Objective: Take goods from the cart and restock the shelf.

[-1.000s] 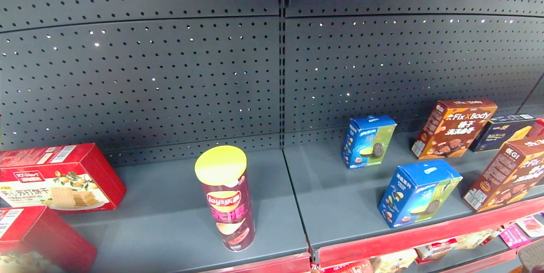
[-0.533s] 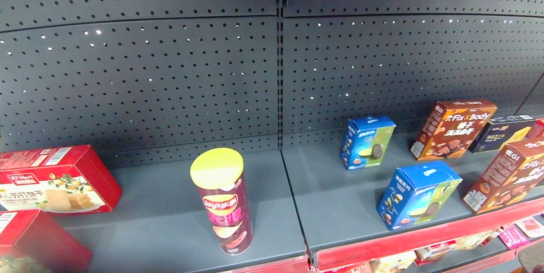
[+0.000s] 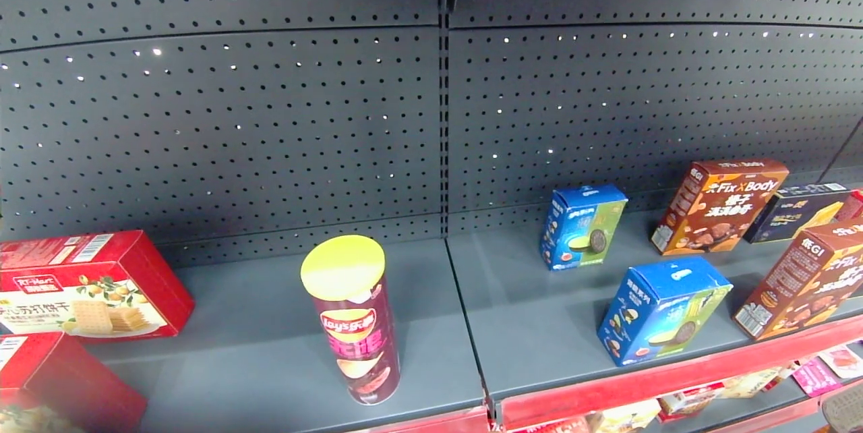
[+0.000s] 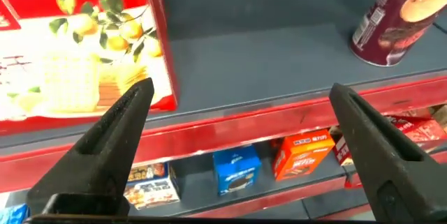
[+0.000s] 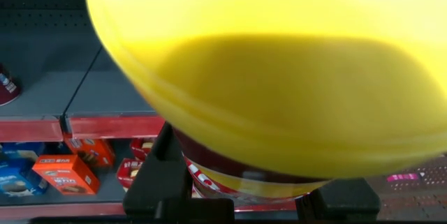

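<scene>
A can (image 5: 265, 77) is clamped in the right gripper (image 5: 244, 190). The left gripper (image 4: 241, 90) is spread wide. A second can (image 3: 354, 318) is stood on the shelf (image 3: 270, 332), lower centre of the head view.

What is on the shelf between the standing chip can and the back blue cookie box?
Nothing. The head view shows bare shelf from the standing chip can to the back blue cookie box, crossed only by a panel seam.

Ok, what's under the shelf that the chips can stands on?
Below it sits a lower shelf holding small goods: a blue box, an orange box and more packs. The upper shelf board and its red front strip cover whatever lies farther back.
</scene>
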